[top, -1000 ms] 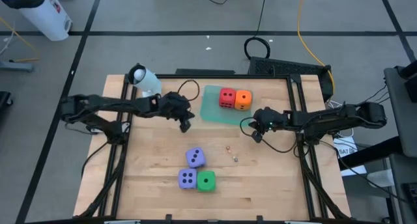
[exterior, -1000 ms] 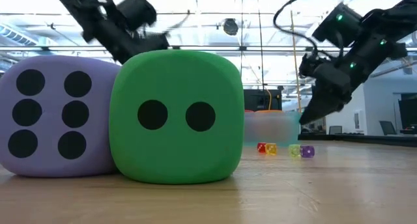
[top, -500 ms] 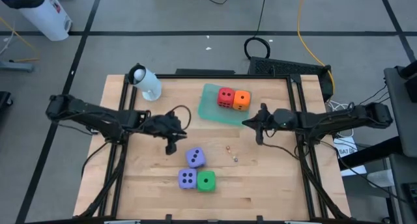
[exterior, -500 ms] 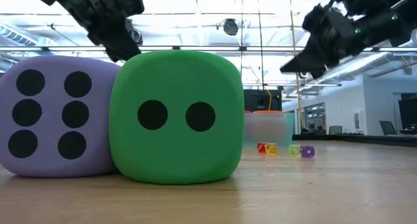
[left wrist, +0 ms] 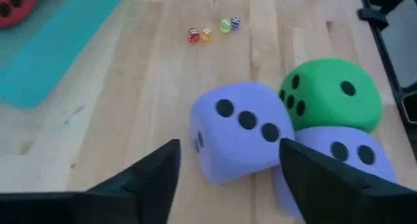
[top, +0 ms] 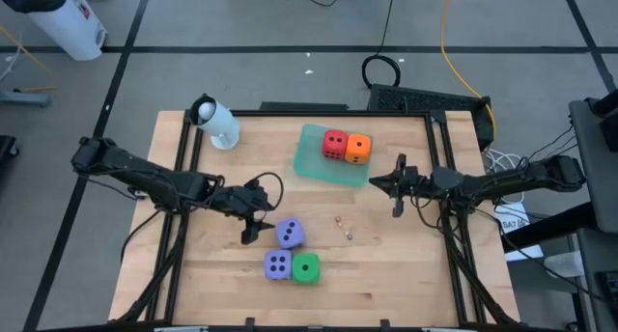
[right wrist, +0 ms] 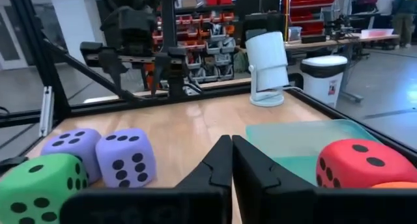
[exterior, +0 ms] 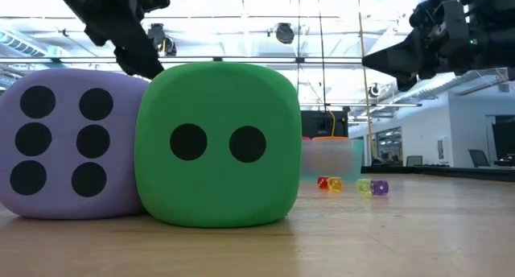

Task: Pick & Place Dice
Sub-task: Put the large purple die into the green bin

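Dice [left wrist: 244, 138] show only dark pips, no readable writing on them.

Lighting: bright, even overhead light; soft short shadows under the green foam cube with dark pips [top: 306, 267] and the purple foam cubes beside it. Low view: ceiling strip lights glare behind the scene. Left wrist view: mild blur throughout; the left pincer's dark fingers [left wrist: 153, 175] are out of focus.
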{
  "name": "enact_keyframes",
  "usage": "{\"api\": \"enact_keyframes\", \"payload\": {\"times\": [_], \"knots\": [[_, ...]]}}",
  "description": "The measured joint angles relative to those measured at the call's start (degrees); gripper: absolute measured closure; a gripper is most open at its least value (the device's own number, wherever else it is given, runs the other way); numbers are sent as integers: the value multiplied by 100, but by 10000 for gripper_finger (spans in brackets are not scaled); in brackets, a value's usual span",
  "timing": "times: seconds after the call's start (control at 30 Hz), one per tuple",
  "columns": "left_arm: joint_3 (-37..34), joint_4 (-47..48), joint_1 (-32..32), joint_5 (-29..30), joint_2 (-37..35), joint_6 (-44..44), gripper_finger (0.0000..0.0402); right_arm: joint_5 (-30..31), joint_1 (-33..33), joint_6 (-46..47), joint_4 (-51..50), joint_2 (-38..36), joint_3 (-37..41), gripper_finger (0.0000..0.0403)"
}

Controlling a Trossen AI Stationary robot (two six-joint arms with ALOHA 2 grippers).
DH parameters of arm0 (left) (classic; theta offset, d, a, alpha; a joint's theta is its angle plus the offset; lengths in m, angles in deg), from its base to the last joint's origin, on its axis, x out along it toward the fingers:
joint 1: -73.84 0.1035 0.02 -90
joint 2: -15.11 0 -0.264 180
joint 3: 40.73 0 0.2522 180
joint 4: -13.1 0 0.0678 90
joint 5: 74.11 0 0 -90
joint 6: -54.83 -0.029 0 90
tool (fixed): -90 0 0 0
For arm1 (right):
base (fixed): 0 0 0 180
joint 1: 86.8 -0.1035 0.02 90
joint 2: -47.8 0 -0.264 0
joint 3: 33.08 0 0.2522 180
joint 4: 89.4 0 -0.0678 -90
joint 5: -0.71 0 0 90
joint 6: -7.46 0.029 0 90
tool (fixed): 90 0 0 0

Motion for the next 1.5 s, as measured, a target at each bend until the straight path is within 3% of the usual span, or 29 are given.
{"api": "enact_keyframes", "payload": {"times": [0.17,0.3,0.47,0.63,0.83,1.5], "knots": [[801,472,-209,-8,532,6,58,-156,-1,179,-95,-89,32,403],[1754,1560,-258,-72,1327,69,10,-176,-42,242,-157,-88,32,403],[2810,2806,-223,150,2297,59,14,-176,-59,289,-153,-88,32,403],[3414,2889,-107,203,2810,194,3,-309,-55,392,-247,-86,32,403],[3597,2980,56,-368,2986,640,3,-627,-59,394,-246,-88,32,403],[3599,3264,18,-183,3518,776,4,-615,-59,394,-235,-92,32,403]]}}
